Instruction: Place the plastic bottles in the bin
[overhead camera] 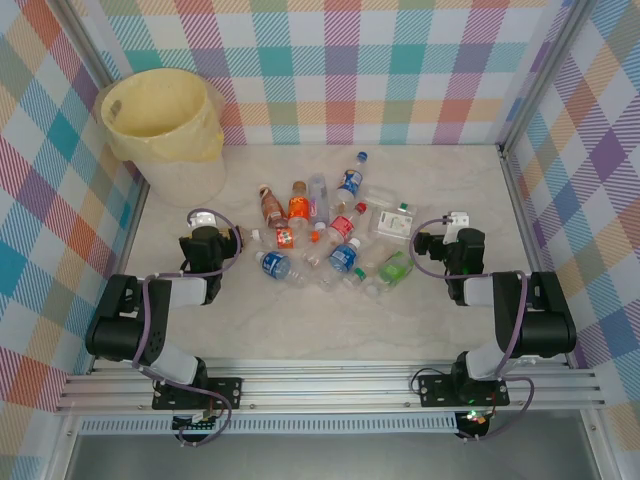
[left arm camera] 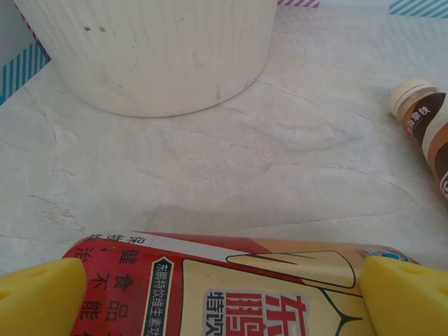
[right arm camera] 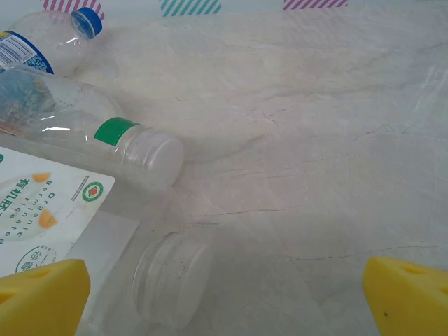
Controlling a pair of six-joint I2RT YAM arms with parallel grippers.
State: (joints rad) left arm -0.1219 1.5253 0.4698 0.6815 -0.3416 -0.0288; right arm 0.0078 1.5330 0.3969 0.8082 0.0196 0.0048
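Left end effector spread apart, red-labelled bottle lying between its fingers, bin beyond

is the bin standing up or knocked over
Upright. From above, the bin shows its open mouth, with the bag folded over the rim; the left wrist view shows its base flat on the table.

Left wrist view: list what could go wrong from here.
The red-labelled bottle seems to lie lengthwise between the left gripper's wide jaws; closing along its length may squirt it out. The bin stands tall right by that arm; a low lift could knock its wall.
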